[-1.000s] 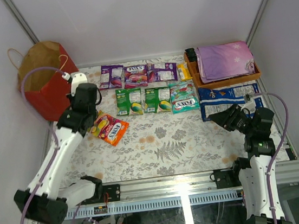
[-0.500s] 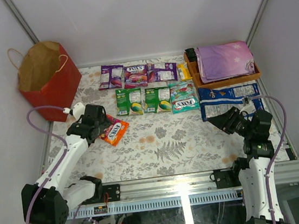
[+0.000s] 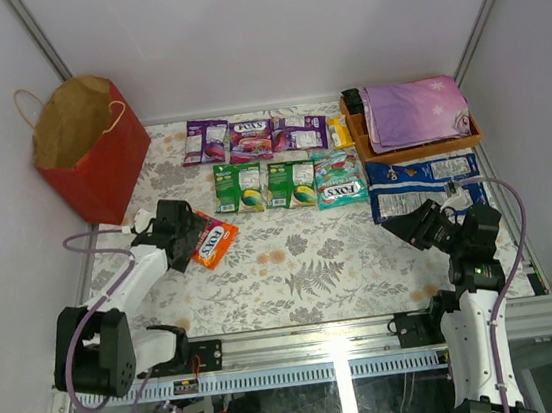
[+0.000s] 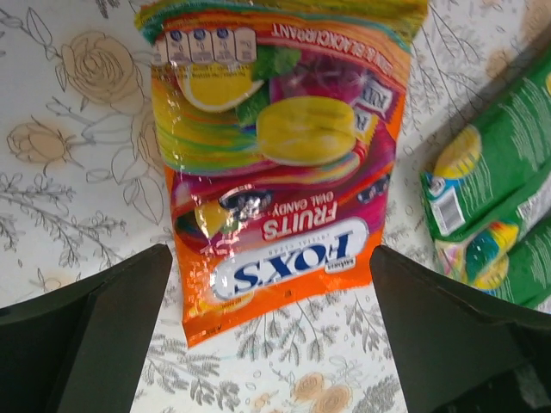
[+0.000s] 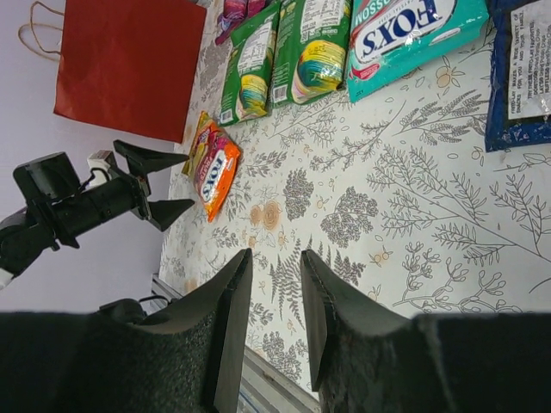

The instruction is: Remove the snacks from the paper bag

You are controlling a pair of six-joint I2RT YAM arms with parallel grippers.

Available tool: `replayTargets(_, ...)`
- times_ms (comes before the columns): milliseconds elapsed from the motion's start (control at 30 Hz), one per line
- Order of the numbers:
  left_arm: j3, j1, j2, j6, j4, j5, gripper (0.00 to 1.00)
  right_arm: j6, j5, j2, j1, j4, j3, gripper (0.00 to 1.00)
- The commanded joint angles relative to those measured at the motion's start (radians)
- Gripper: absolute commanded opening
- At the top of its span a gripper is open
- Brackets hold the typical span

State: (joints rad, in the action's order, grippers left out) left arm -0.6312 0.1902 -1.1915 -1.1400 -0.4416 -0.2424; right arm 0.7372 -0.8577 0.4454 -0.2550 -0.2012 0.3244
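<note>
On the near right, the right gripper [image 3: 400, 219] hangs above the table with the flower-pattern cover [image 3: 303, 264]. Its fingers are only a little apart and nothing is between them.

On the near left, the left gripper [image 3: 187, 237] is low over a glossy orange flat packet marked FOX'S [image 3: 216, 243]. Its jaws are spread wide, one on each side of the packet, and they do not touch it. The packet lies flat on the cover.

A little farther, two green flat packets [image 3: 240, 188] [image 3: 291, 183] and one teal packet [image 3: 339, 181] lie side by side in a row. To the right of them are the long blue-and-white packs [image 3: 424, 183], just before an orange-brown wooden tray [image 3: 416, 153] that holds a purple folded cloth with star marks [image 3: 415, 111].

Behind the green row lie three purple packets [image 3: 251, 139] and a small yellow one [image 3: 341, 133].

In the far left corner, the large red paper bag [image 3: 89, 164] stands upright, well apart from all the packets. Its mouth is open and shows the brown inner side. If anything is inside, I cannot tell.
</note>
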Motion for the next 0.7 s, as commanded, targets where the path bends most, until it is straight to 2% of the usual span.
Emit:
replayTargets(0,0.001,-0.042,-0.088,-0.032,0.115,0.002,1.0,-0.033,-0.03,0.015,0.009,0.008,-0.002,0.37)
replayTargets(100,-0.057,-0.073,-0.222,0.037,0.132,0.023,1.0,-0.052,-0.03,0.024,0.008,-0.004,0.001,0.37)
replayTargets(233,-0.18,-0.114,-0.388,0.124,0.065,-0.015,1.0,-0.057,-0.025,0.022,0.01,-0.011,0.002,0.37)
replayTargets(667,-0.604,-0.179,-0.749,0.383,-0.027,-0.15,1.0,-0.074,-0.026,0.05,0.01,0.011,-0.018,0.37)
